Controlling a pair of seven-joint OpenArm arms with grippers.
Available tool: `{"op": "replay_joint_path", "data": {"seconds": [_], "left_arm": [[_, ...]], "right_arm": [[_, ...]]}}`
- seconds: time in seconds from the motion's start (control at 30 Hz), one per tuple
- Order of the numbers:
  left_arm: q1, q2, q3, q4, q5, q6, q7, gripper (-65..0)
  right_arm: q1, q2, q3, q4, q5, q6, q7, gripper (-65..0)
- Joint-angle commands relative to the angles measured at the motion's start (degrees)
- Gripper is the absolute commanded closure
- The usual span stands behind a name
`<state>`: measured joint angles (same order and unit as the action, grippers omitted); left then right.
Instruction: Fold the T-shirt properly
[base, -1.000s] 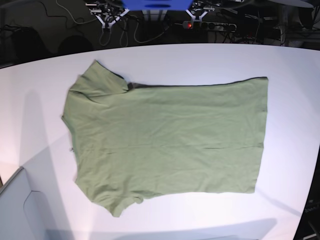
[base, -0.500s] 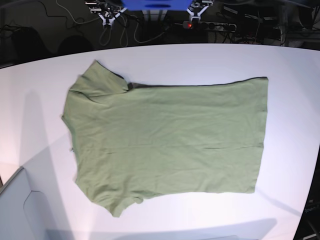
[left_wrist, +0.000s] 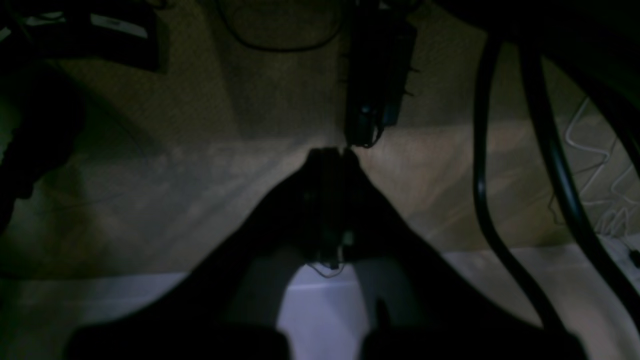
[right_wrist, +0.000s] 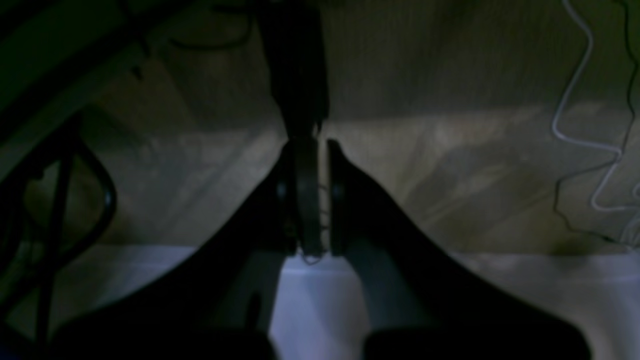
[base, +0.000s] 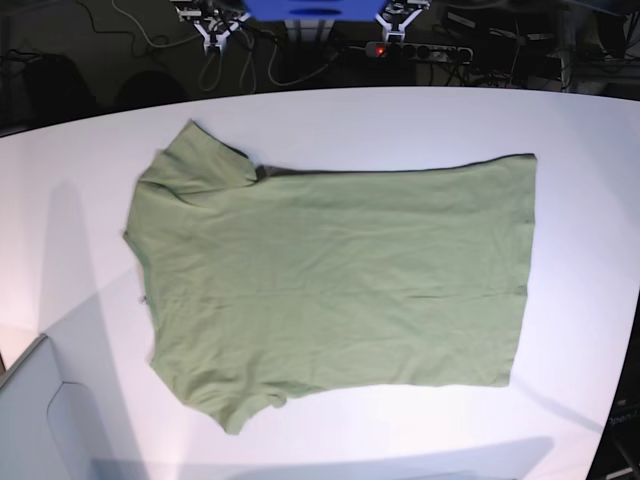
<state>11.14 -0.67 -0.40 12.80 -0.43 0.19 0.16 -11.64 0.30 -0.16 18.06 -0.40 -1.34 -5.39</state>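
T-shirt (base: 330, 285) spread flat on the white table (base: 580, 130), centre of base view, sleeves and neck end at the left, hem at the right, upper long edge folded over a little. Both arms parked beyond the far table edge, well apart from the cloth. Right gripper (right_wrist: 312, 150): jaws narrow, a thin slit between the tips, nothing held. Left gripper (left_wrist: 332, 152): tips pressed together, empty. Dim carpet (left_wrist: 150, 150) and cables (right_wrist: 575, 125) below both.
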Motion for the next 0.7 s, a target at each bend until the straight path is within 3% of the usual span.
{"op": "replay_joint_path", "data": {"seconds": [0.0, 0.33, 0.67], "left_arm": [[1.8, 0.0, 0.1, 2.3, 0.1, -0.1, 0.0, -0.1], [22.7, -3.4, 0.1, 34.1, 0.0, -0.1, 0.1, -0.1], [42.4, -6.6, -0.3, 72.0, 0.0, 0.1, 0.2, -0.1]], "right_arm": [[-2.3, 0.4, -0.1, 3.2, -0.1, 1.4, 0.1, -0.2], [-21.6, 2.8, -0.1, 34.0, -0.1, 1.4, -0.2, -0.1], [-41.3, 7.7, -0.1, 72.4, -0.1, 1.3, -0.3, -0.1]]}}
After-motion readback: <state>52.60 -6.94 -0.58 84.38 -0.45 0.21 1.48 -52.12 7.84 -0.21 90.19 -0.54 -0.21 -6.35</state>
